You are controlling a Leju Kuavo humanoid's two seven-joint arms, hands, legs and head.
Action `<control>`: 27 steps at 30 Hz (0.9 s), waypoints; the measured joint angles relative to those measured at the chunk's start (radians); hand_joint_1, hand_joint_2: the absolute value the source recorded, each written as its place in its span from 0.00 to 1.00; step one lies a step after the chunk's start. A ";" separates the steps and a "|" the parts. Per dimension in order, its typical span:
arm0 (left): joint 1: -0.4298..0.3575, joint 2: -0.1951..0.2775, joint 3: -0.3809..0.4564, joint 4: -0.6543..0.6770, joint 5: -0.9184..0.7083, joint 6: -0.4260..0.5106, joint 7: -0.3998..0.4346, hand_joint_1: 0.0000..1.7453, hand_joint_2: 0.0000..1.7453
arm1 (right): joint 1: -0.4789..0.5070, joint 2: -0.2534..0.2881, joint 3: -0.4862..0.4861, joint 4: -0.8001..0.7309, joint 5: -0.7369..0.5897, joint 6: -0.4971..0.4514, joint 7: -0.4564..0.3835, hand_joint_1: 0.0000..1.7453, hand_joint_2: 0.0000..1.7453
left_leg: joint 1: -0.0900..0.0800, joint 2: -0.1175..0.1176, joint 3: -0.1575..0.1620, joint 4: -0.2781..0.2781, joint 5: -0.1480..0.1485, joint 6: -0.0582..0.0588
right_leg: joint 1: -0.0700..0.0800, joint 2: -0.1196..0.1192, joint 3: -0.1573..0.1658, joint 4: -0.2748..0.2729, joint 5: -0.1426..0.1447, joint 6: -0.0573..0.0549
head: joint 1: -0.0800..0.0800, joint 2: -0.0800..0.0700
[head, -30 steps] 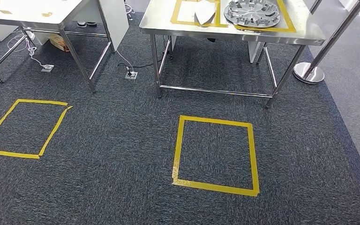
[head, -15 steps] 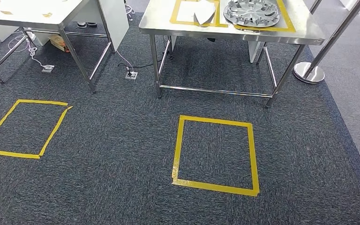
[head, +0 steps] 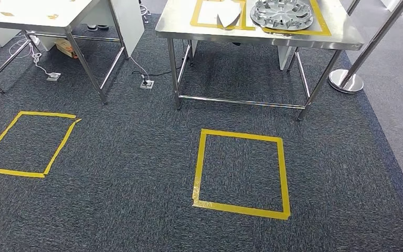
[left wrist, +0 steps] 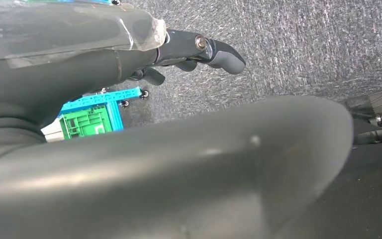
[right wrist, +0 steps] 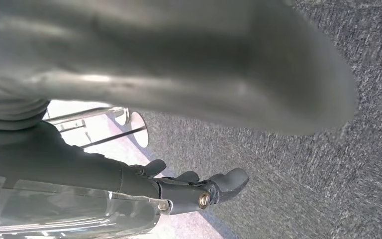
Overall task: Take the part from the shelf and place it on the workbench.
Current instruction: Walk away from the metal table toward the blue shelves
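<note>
Left hand (left wrist: 199, 50): hangs over dark carpet (left wrist: 303, 45), fingers apart and lightly curled, grasping nothing. A blue wheeled frame with a green crate-like part stands on the carpet beyond it, partly hidden by the arm cover.

Right hand (right wrist: 199, 191): hangs over carpet, fingers spread, released, nothing in it. The bright base of a post (right wrist: 139, 129) shows past it, blurred.

Landmark: steel desk (head: 262, 37), far centre of the head view, its far part cut off by the frame edge.

Part (head: 282, 14): round, flat, silver, ribbed disc lying flat on the desk inside a yellow tape outline (head: 322, 23). Being round, it has no clear long axis; its far rim is cut off.

White sheet (head: 229, 16): on the desk, just left of the part, shape hard to read.

Yellow floor square (head: 240, 173): on carpet in front of the desk.

Second yellow square (head: 29, 143): well left of the desk.

Second desk (head: 36, 16): left of the steel desk, mostly cut off.

Floor socket (head: 147, 83): near the desk's left leg, cable attached.

Stanchion base (head: 345, 81): right of the desk.
</note>
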 joint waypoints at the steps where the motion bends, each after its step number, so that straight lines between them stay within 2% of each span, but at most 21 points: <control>1: 0.000 0.000 0.000 0.000 0.000 0.000 0.000 0.00 0.00 | 0.000 0.000 -0.001 0.000 0.000 0.002 -0.005 0.00 0.00 | 0.000 0.000 0.000 0.000 0.000 0.000 | 0.000 0.000 0.000 0.000 0.000 0.000 | 0.000 0.000; 13: 0.000 -0.002 0.000 0.000 0.002 0.014 -0.026 0.00 0.00 | 0.000 0.000 0.000 0.000 0.022 0.022 -0.033 0.00 0.00 | -0.003 0.000 -0.003 0.006 -0.002 0.003 | -0.003 0.000 0.000 -0.001 0.003 0.004 | 0.000 0.000; 16: 0.000 -0.002 0.000 0.000 0.002 0.013 -0.027 0.00 0.00 | 0.000 0.001 0.001 0.000 0.028 0.025 -0.036 0.00 0.00 | -0.006 -0.001 -0.007 0.010 -0.002 0.009 | -0.006 0.000 0.000 -0.002 0.006 0.010 | 0.000 0.000; 18: 0.000 -0.002 0.000 0.001 0.004 0.010 -0.027 0.00 0.00 | 0.000 0.001 0.002 0.000 0.031 0.026 -0.036 0.00 0.00 | -0.007 -0.004 -0.008 0.007 0.004 0.018 | -0.008 -0.002 0.000 -0.004 0.009 0.018 | -0.001 0.000; 19: -0.001 -0.002 0.000 0.001 0.006 0.008 -0.027 0.00 0.00 | 0.000 0.001 0.002 0.000 0.032 0.026 -0.037 0.00 0.00 | -0.005 -0.005 -0.007 0.003 0.009 0.025 | -0.009 -0.002 -0.003 0.001 0.003 0.021 | 0.000 0.000; 20: -0.001 -0.002 0.000 0.001 0.008 0.006 -0.027 0.00 0.00 | 0.000 0.000 0.003 0.000 0.034 0.026 -0.037 0.00 0.00 | -0.003 -0.007 -0.008 -0.001 0.016 0.032 | -0.009 -0.002 -0.014 0.024 -0.017 0.022 | 0.002 0.000; 21: -0.001 -0.002 0.000 0.001 0.009 0.004 -0.027 0.00 0.00 | 0.000 0.000 0.004 0.000 0.035 0.026 -0.037 0.00 0.00 | -0.001 -0.010 -0.008 -0.005 0.022 0.038 | -0.009 -0.001 -0.033 0.070 -0.050 0.022 | 0.007 0.000; 23: 0.000 -0.004 0.000 0.001 0.011 0.002 -0.028 0.00 0.00 | 0.000 -0.002 0.005 0.000 0.037 0.027 -0.037 0.00 0.00 | -0.003 -0.015 -0.015 -0.004 0.029 0.043 | -0.007 0.002 -0.089 0.215 -0.132 0.021 | 0.016 0.000; 24: 0.001 -0.005 0.000 0.001 0.011 0.000 -0.029 0.00 0.00 | 0.001 -0.002 0.005 0.000 0.037 0.028 -0.037 0.00 0.00 | -0.005 -0.020 -0.018 -0.004 0.031 0.044 | -0.006 0.003 -0.111 0.278 -0.158 0.020 | 0.019 0.000; 25: 0.003 -0.005 0.000 0.002 0.010 -0.001 -0.030 0.00 0.00 | 0.001 -0.004 0.005 0.000 0.036 0.028 -0.036 0.00 0.00 | -0.006 -0.026 -0.020 -0.003 0.032 0.043 | -0.005 0.004 -0.118 0.309 -0.167 0.019 | 0.020 0.000; 26: 0.004 -0.005 0.000 0.002 0.009 -0.002 -0.031 0.00 0.00 | 0.001 -0.005 0.005 0.000 0.035 0.028 -0.035 0.00 0.00 | -0.006 -0.034 -0.021 -0.001 0.033 0.041 | -0.005 0.005 -0.102 0.296 -0.155 0.016 | 0.020 0.000; 27: 0.004 -0.006 0.000 0.002 0.007 -0.004 -0.032 0.00 0.00 | 0.001 -0.006 0.005 0.000 0.034 0.029 -0.035 0.00 0.00 | -0.006 -0.044 -0.021 0.001 0.033 0.039 | -0.006 0.009 -0.066 0.239 -0.129 0.013 | 0.021 0.000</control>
